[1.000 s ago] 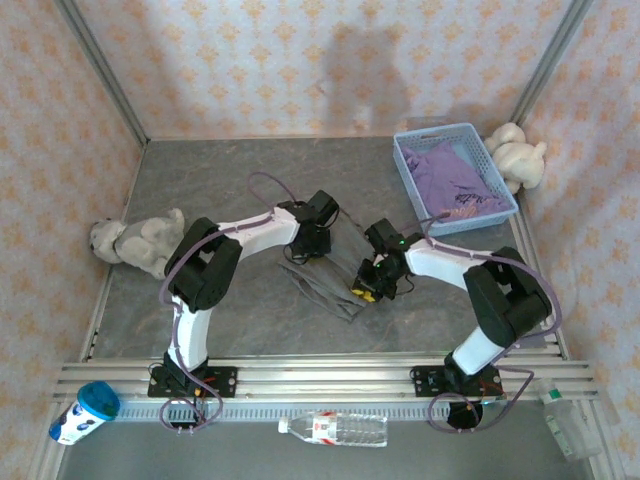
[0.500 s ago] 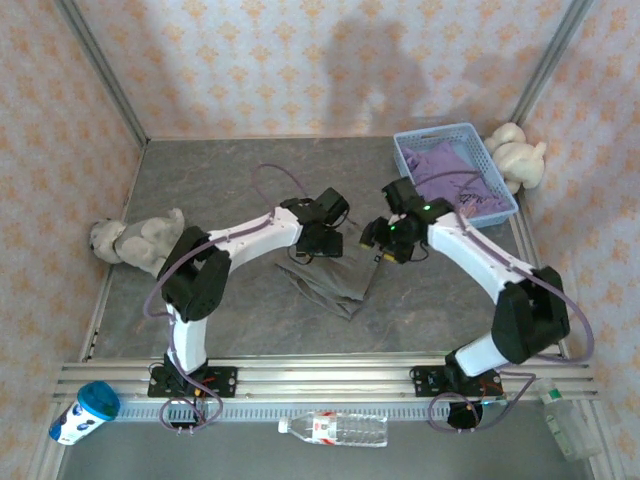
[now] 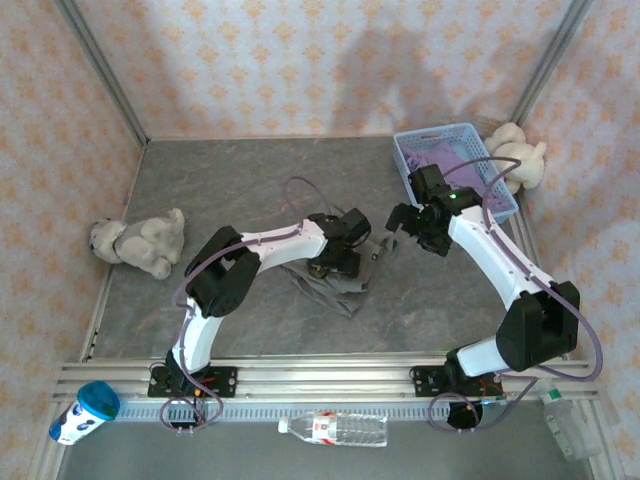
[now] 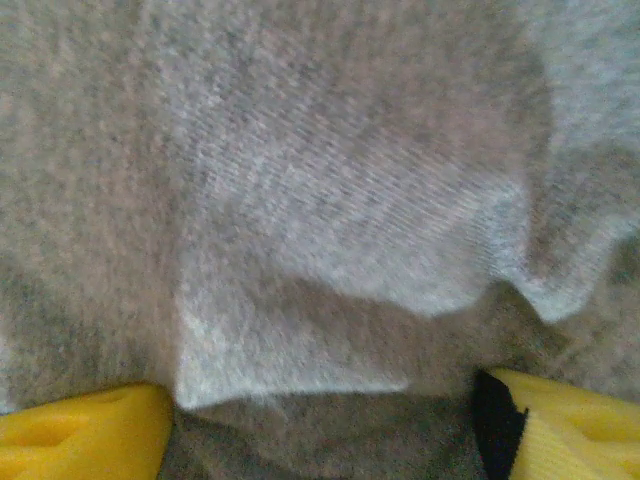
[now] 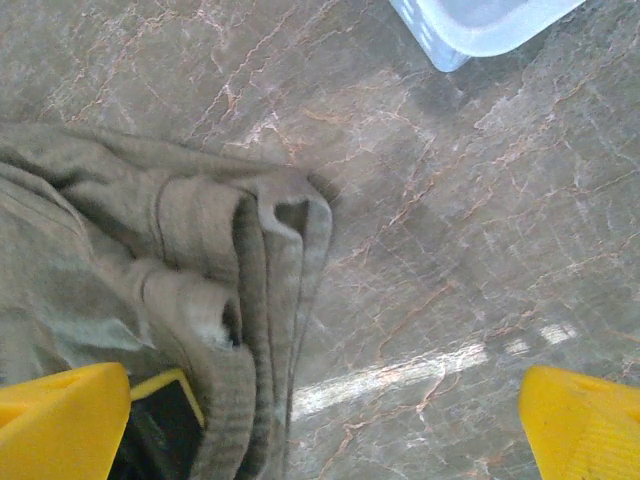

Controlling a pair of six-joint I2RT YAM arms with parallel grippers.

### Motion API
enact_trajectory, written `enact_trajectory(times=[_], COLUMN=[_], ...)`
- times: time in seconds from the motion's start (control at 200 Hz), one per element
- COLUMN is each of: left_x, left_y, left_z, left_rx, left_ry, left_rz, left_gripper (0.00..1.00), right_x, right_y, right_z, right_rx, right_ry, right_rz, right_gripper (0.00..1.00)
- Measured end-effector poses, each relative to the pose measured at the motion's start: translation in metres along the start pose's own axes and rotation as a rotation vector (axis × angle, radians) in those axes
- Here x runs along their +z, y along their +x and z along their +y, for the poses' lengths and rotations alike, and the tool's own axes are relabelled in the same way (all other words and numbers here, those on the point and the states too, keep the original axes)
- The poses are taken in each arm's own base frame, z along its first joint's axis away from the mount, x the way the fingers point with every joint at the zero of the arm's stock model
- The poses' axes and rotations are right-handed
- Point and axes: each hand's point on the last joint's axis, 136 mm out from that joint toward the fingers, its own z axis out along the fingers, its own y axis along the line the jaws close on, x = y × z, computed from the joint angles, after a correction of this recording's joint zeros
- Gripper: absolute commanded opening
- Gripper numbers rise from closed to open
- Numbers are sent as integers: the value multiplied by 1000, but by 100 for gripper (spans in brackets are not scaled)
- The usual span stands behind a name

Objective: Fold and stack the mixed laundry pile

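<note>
Grey-olive garment lies right under the left gripper. Its yellow fingers stand spread at the two near corners of the left wrist view, and a loose flap of knit lies between and below them, pinched by neither. The right gripper is also spread wide and holds nothing. It hangs over the bare marbled table, with its left finger just beside the garment's bunched, rolled edge.

From above, the garment is a rumpled, partly doubled heap near the middle of the table. The left gripper sits over its far right part, and the right gripper is off to the right and farther back, between the heap and the light blue basket. The lavender T-shirt lies crumpled inside that basket at the far right corner, well apart from the grey piece.

Both pieces look light, limp and soft. They will likely drape and sag when lifted, and stacked layers may slide apart. The thick rolled edge on the garment's right side looks like the firmest hold, taken through all the layers at a corner. The larger T-shirt probably needs both grippers, one at each shoulder, and it may catch on the basket's mesh wall on the way out.
</note>
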Motion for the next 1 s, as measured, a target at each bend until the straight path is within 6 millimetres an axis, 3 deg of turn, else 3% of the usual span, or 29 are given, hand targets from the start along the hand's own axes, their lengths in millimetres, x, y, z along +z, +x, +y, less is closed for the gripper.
enact_trajectory(times=[0.165,0.295,0.48,0.685,0.831,1.001], left_x=[8,10,11,6,-1,-12], left_y=[-25,-54,-102,-155,-173,-179], left_z=[21,65,162,274,343,410], left_rx=[-114,-230,-430,-602,-688,-763], left_ry=[-2,-24,-81,-138,-166,-190], left_rz=[-22,-42,-60,-84,-100,-116], left_gripper=[82,82,82,82,82,82], right_x=[-2,-5,-4,12,20,25], right_y=[-8,-23,-43,-63,-85,-122], right_z=[-5,-5,1,1,-5,-22], right_rx=[7,22,26,41,79,162], right_ry=[23,28,38,86,113,129], right_rz=[-14,-37,-49,-30,-33,-64], right_gripper=[100,100,100,100,100,100])
